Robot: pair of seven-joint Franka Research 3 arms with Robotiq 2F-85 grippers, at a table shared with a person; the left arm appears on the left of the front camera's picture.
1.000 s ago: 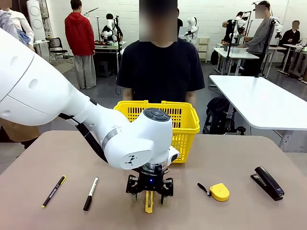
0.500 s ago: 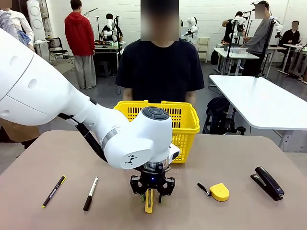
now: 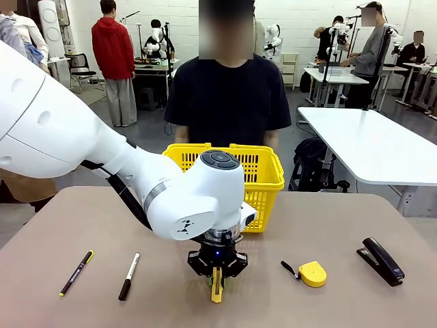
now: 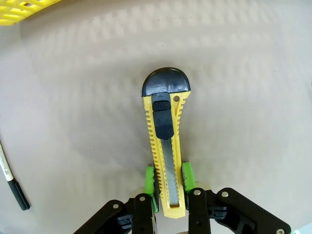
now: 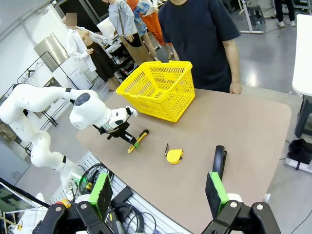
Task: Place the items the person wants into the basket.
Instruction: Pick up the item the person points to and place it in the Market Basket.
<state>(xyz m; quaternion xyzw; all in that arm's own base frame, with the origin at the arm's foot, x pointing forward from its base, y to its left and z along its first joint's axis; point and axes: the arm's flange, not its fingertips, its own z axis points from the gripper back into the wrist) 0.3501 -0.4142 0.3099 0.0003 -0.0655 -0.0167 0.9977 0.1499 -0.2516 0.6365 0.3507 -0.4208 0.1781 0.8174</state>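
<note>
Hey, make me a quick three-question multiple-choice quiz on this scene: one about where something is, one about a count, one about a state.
1. Where does the yellow basket stand?
A) on the far side of the table, in front of the person
B) on the floor
C) at the table's near edge

2. How many writing tools lie on the table?
A) one
B) two
C) four

3. What sits between the pads of the left gripper?
A) nothing
B) a stapler
C) the utility knife

Answers:
1 A, the basket sits on the table just before the person.
2 B, a pen and a marker lie side by side.
3 C, the green pads press against the knife's sides.
</note>
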